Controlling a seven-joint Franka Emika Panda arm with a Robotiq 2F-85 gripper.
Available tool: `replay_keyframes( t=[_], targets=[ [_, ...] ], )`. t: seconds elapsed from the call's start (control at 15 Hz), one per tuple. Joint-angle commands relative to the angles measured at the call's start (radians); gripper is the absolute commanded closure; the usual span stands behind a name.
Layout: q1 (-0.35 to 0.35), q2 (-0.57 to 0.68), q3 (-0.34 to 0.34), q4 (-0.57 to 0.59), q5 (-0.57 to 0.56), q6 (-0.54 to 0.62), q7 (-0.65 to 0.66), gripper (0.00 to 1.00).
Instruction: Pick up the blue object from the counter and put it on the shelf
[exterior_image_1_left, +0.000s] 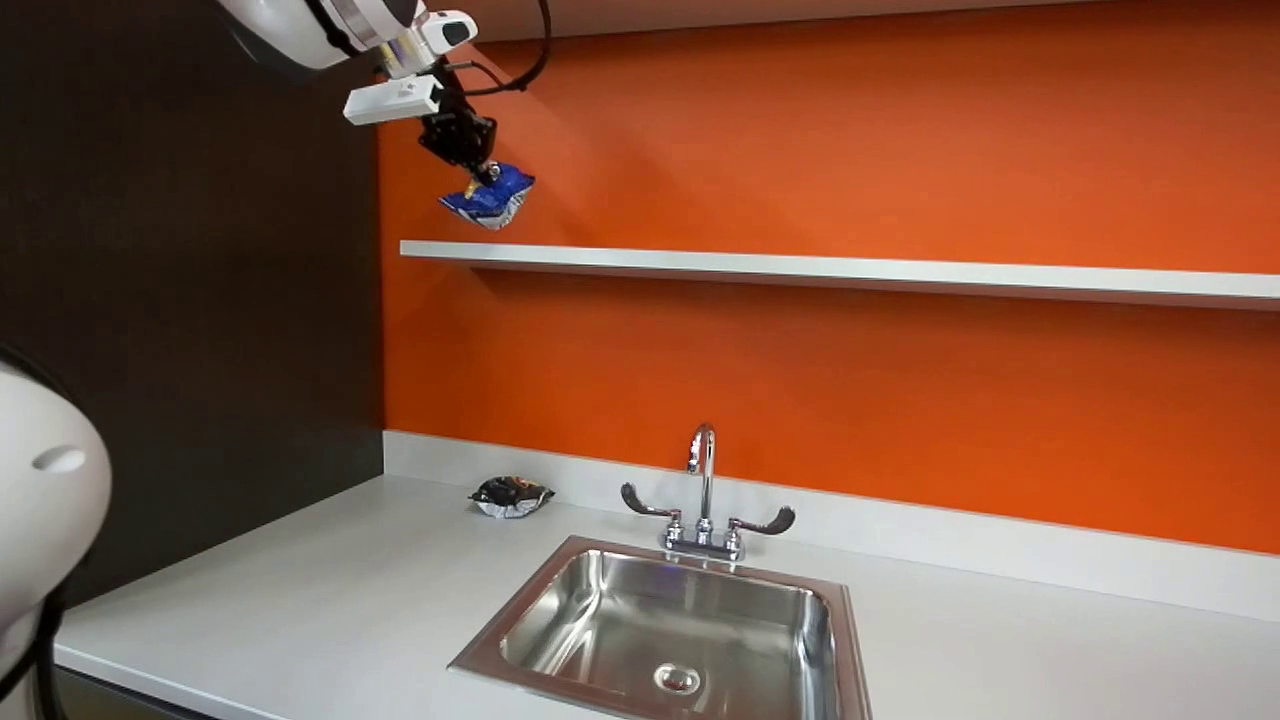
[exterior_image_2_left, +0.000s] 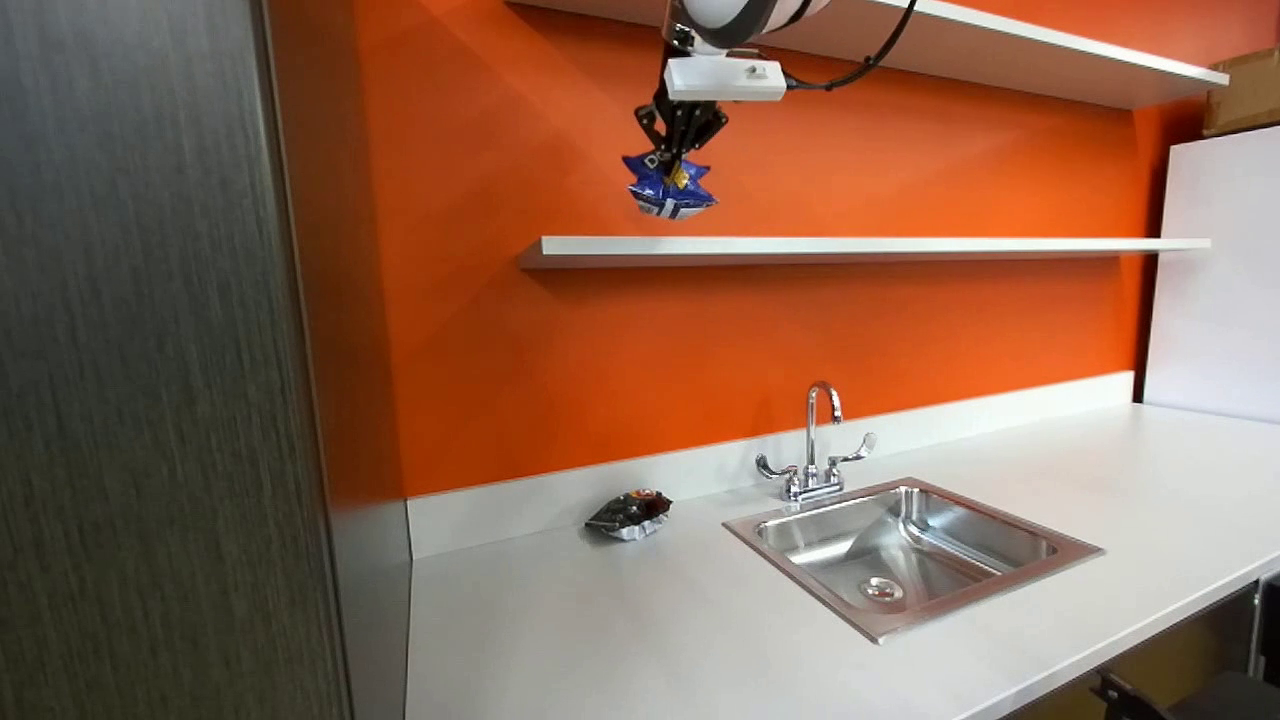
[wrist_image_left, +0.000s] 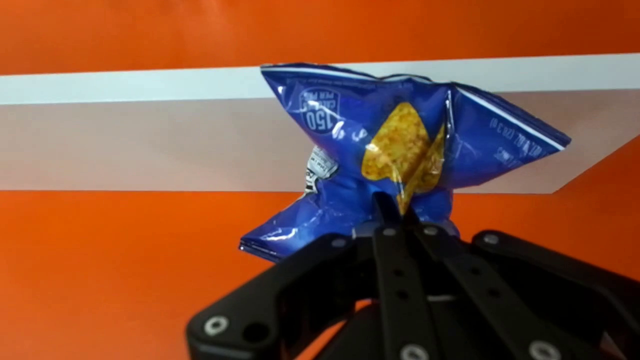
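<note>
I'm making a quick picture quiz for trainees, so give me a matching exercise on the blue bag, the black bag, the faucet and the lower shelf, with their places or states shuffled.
Things
1. blue bag
2. black bag
3. faucet
4. lower shelf

Places or states
A. standing at the back of the sink
B. running along the orange wall
C. lying on the counter
D. gripped by the tool, in the air

Pairs: 1-D; 2-C; 3-A; 4-B
</note>
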Motion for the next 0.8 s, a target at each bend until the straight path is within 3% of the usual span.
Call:
replay_keyframes(
  t=[0.0,0.33,0.67,0.73],
  targets=[
    [0.021,0.114,-0.017,0.148,-0.082,-0.034,0.061,1.0],
    [0.072,0.245,-0.075,0.271,-0.15,-0.058,0.096,1.0],
    [0.14,0.34,-0.156,0.37,-0.15,-0.087,0.097,1.0],
    [0.152,0.349,-0.17,0.386,-0.149,-0.094,0.095,0.74]
  ],
)
